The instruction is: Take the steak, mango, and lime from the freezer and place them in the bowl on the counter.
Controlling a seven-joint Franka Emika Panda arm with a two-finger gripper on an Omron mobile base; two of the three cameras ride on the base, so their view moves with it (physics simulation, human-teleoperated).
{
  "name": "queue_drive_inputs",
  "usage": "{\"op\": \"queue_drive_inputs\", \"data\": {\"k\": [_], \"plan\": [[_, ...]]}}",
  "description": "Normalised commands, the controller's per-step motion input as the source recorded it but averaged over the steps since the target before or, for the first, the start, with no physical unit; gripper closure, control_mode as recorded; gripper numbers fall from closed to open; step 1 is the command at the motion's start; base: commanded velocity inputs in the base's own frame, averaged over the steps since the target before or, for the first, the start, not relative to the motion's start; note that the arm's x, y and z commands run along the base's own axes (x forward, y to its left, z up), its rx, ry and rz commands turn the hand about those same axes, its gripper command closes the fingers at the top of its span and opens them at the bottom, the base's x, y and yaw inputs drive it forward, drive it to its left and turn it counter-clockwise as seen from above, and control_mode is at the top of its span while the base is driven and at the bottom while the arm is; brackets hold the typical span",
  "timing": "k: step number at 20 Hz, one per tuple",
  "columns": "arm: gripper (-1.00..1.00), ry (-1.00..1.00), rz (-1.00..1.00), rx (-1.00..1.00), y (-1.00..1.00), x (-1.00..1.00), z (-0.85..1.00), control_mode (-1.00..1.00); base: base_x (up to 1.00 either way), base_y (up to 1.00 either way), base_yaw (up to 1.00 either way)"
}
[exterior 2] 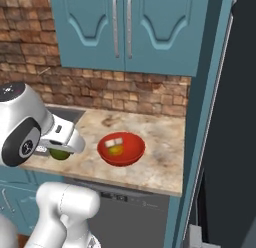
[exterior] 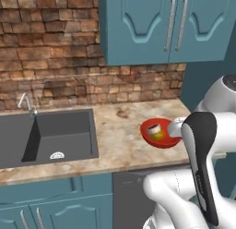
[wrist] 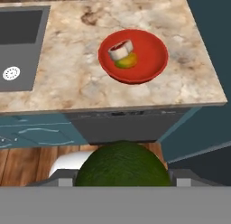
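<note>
Kitchen corner, brick wall behind, marbled desk [wrist: 67,78] below my hand camera. Lime [wrist: 122,164] held in pincer [wrist: 122,184], jaws closed on it, hanging over floor short of desk edge. Bowl [wrist: 153,47] near desk's right end, steak [wrist: 120,49] and mango [wrist: 126,60] already inside, touching. My worries: release too early, lime falls to floor; drop from height, lime bounces off steak, rolls out toward sink [wrist: 18,47]; low approach, pincer clips bowl rim, shoves it.
</note>
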Motion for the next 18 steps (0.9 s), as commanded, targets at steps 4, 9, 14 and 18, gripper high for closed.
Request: {"op": "queue_drive_inputs", "data": {"k": [4,9,14,18], "plan": [[1.0,0.0,0.0,0.0,0.0,0.0,0.0,1.0,0.27,-0.08,0.03],[1.0,0.07,0.0,0.01,-0.56,0.73,-0.05,-1.0,0.0,0.0,0.0],[1.0,0.15,0.0,0.01,-0.34,0.98,-0.48,-1.0,0.0,0.0,0.0],[1.0,0.16,0.0,0.0,-0.11,0.66,-0.96,-1.0,0.0,0.0,0.0]]}}
